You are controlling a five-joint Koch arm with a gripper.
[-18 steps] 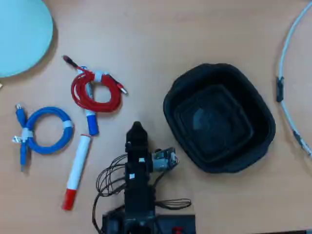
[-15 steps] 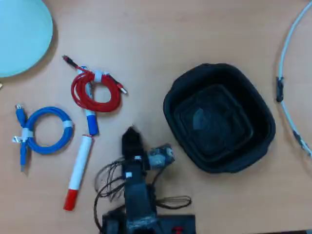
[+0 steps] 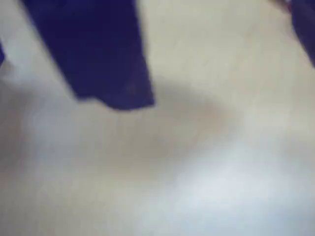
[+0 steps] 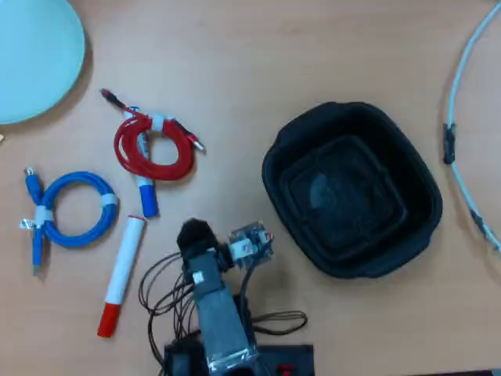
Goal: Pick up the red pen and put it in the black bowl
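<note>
Red pen (image 4: 121, 274) lies flat on the wooden bench (image 4: 258, 63) in the overhead view, white barrel slanting, red cap toward the lower left, just left of my arm (image 4: 215, 305) and apart from it. I see the arm reaching up from the bottom edge of that view, its dark pincer (image 4: 196, 235) near the pen's upper end but not touching it; from above the jaws are lumped together, so I cannot tell whether they are spread or pressed together. On the wrist view I get only blur: one dark blue finger (image 3: 96, 54) hangs from the top left over pale bench, another dark blue piece is cut off at the top right corner, and nothing shows between them. Black bowl (image 4: 352, 188) sits to the right of the arm in the overhead view, upright, its square recessed base bare and nothing inside it. A pale turquoise plate (image 4: 35, 55) is cropped by the top left corner. A coiled red cable (image 4: 153, 145) rests over a blue-capped white marker (image 4: 145, 192), hiding most of its barrel, and a coiled blue cable (image 4: 70, 207) lies left of that. A pale cable (image 4: 458, 133) curves along the right edge, partly out of frame. Loose black wires (image 4: 168, 286) spill around the arm's base.
</note>
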